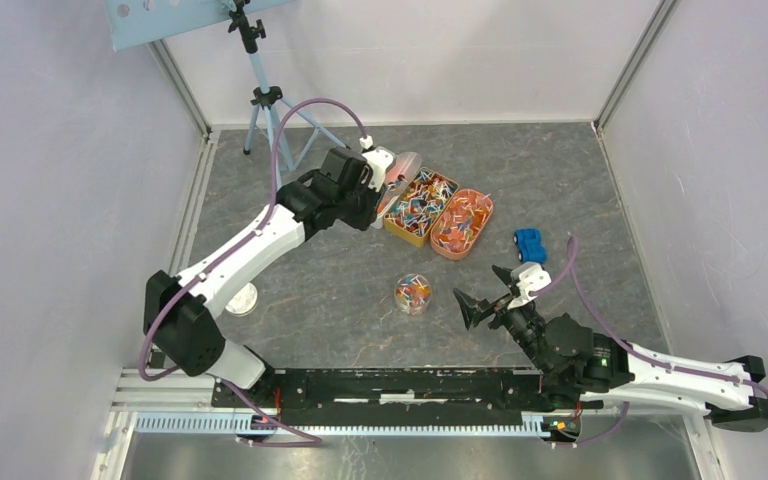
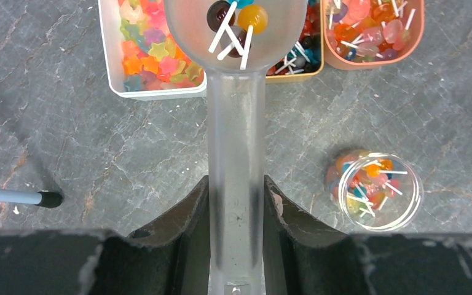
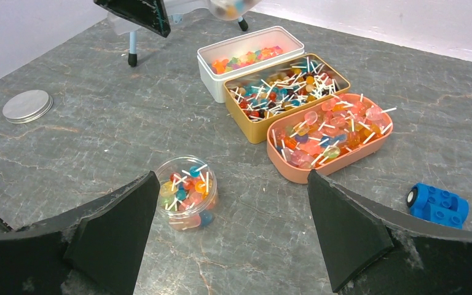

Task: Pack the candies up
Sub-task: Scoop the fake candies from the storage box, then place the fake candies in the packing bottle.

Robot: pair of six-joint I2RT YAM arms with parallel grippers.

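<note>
Left wrist view: left gripper (image 2: 236, 206) clamped on handle of clear scoop (image 2: 236, 123), bowl carrying a few candies (image 2: 251, 17) over white tray (image 2: 103, 61) and gold tray (image 2: 295, 78), both stocked. Right gripper (image 3: 232, 184) spread wide, empty, near round jar (image 3: 181, 161) part-filled with candies.

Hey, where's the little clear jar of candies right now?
In the top view, the clear jar stands mid-table, below the gold tray in the picture and just left of the right tool.
</note>
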